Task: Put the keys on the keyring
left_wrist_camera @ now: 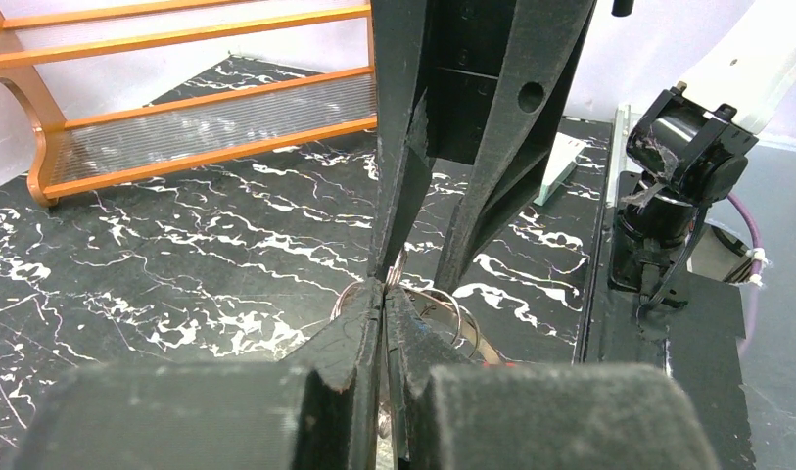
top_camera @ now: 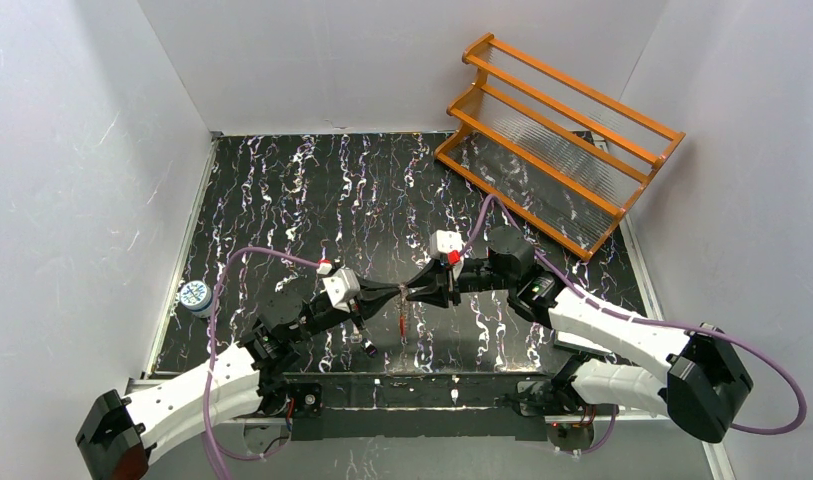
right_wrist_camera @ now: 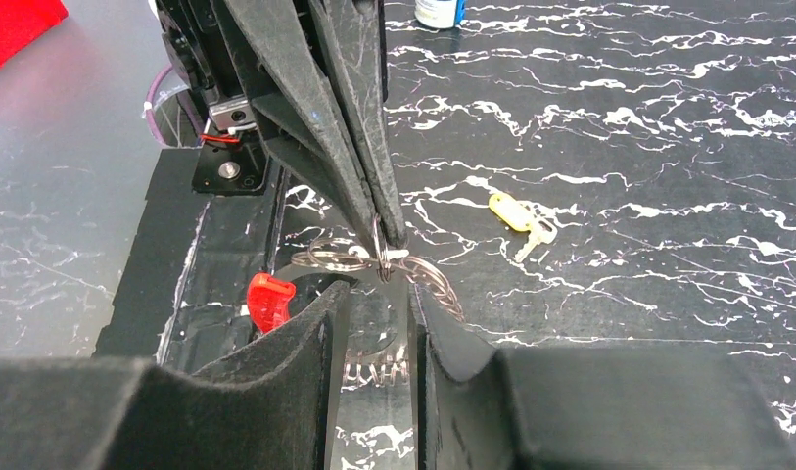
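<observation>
keyring (right_wrist_camera: 379, 257) of thin silvery wire loops

Top view overhead, looking down; wrist views close, opposed, sharing keyring (right_wrist_camera: 438, 289).

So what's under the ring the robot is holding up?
The keyring, pinched by the left gripper, hangs above the black marbled table. A red piece shows lower down beside it. The right gripper covers some of what lies below, but the table shows between its fingers.
</observation>
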You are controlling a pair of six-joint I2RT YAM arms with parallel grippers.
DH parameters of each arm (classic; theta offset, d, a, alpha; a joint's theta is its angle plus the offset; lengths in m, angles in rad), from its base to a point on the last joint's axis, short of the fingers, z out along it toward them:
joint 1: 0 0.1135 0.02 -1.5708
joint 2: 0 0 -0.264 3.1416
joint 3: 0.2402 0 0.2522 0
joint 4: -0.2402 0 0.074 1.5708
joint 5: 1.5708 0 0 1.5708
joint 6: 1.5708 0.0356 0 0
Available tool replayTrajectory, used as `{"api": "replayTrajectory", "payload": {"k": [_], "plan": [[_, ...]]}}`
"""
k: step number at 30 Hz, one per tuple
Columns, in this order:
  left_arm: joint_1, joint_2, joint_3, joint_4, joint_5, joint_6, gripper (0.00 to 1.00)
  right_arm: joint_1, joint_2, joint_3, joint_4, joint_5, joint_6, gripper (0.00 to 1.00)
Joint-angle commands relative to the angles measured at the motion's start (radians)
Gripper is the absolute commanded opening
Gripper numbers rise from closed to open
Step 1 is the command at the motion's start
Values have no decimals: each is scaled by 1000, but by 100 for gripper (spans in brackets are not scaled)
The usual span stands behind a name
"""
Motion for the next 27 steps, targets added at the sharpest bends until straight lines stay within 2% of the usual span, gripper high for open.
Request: {"api": "replayTrajectory", "payload": {"k": [1, 8, 12, 15, 18, 22, 27], "plan": [[-6, -4, -10, 43, 6, -12, 0, -1, 10, 53, 78, -21, 23, 36], [-5, 6, -9, 44, 13, -10, 0, 0, 9, 54, 80, -20, 28, 33], [-5, 12, -7, 45, 19, -13, 0, 1, 16, 57, 81, -28, 29, 19], [-5, 12, -8, 45, 23, -12, 0, 1, 24, 62, 72, -30, 28, 2], [-5, 4, -15, 44, 19, -8, 0, 1, 26, 71, 38, -28, 2, 1], [-5, -16, -18, 9, 1, 9, 17, 1, 28, 108, -94, -11, -72, 1], [-5, -14, 17, -95, -11, 91, 22, 1, 41, 173, -262, -11, -183, 1]]}}
